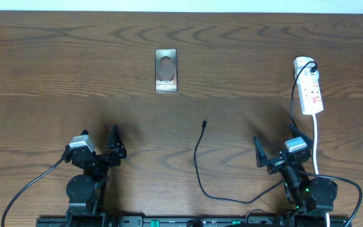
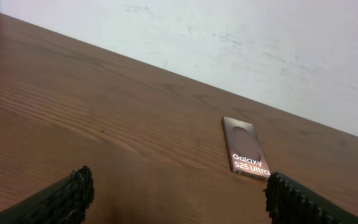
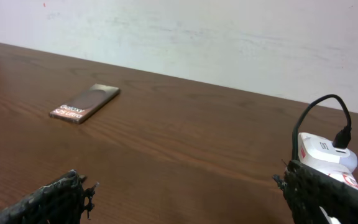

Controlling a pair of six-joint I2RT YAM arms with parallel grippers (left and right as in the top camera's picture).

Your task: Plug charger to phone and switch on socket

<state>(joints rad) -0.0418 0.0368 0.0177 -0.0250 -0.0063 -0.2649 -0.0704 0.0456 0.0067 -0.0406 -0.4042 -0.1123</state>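
The phone (image 1: pixel 166 70) lies flat at the far middle of the table, its "Galaxy" lettering showing; it also shows in the left wrist view (image 2: pixel 246 148) and the right wrist view (image 3: pixel 86 103). The charger (image 1: pixel 196 157) is a thin black cable curving across the table's middle, its connector tip (image 1: pixel 204 124) lying loose well short of the phone. At the far right lies the white socket (image 1: pixel 310 85) with a black plug (image 3: pixel 342 138) in its far end. My left gripper (image 1: pixel 99 140) stands open near the front left, holding nothing (image 2: pixel 179 196). My right gripper (image 1: pixel 276 140) stands open at the front right, short of the socket (image 3: pixel 325 152).
A white cord (image 1: pixel 316 142) runs from the socket toward the front, past my right arm. A thin black lead (image 1: pixel 293 94) drops from the plug alongside the socket. A pale wall (image 3: pixel 229 37) backs the table's far edge.
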